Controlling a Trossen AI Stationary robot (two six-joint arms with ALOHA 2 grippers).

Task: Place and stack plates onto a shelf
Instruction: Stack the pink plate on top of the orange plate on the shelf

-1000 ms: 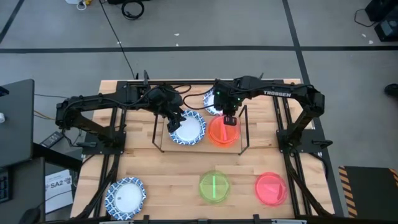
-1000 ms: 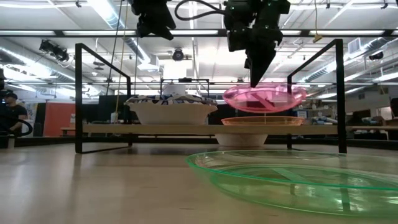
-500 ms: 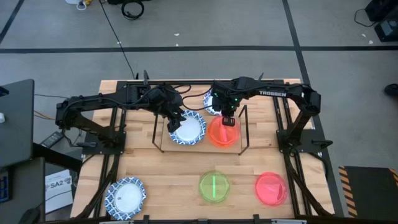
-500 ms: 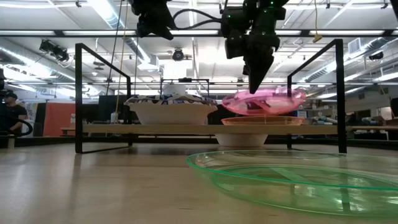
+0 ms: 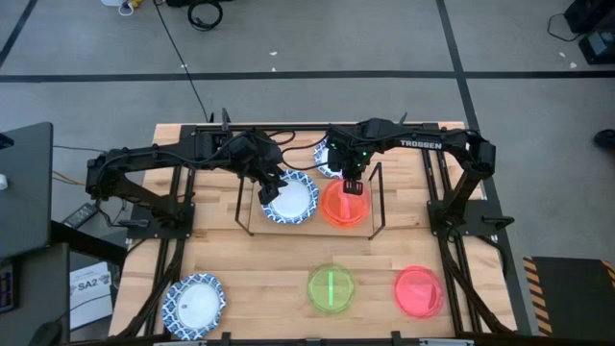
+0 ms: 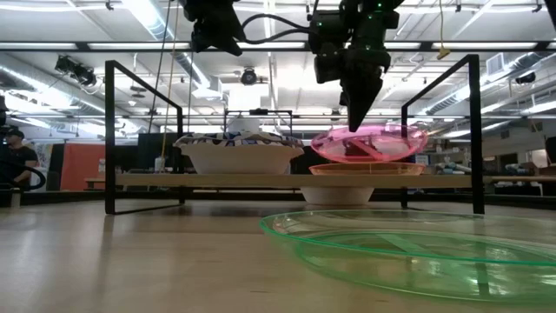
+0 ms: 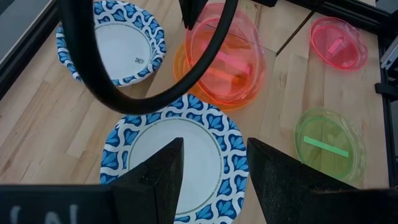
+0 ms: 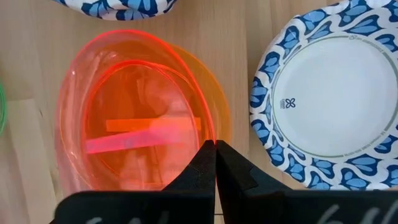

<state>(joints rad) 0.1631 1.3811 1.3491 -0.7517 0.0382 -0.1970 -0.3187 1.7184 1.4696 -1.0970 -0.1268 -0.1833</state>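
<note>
The right hand (image 6: 359,122) is clamped on the far rim of the pink plate (image 6: 369,142), held tilted just above the orange plate (image 6: 365,169) on the shelf (image 6: 261,181), inside its right wire frame (image 6: 476,130). Since a second ago the plate has dropped closer to the orange one. The left hand (image 5: 272,189) (fingers spread, empty) hovers over the blue-rimmed plate (image 5: 291,200) alongside.

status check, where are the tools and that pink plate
Right tool shut on pink plate, tilted just above orange plate on shelf. Left tool open over blue-rimmed plate. Nothing in the way.
</note>
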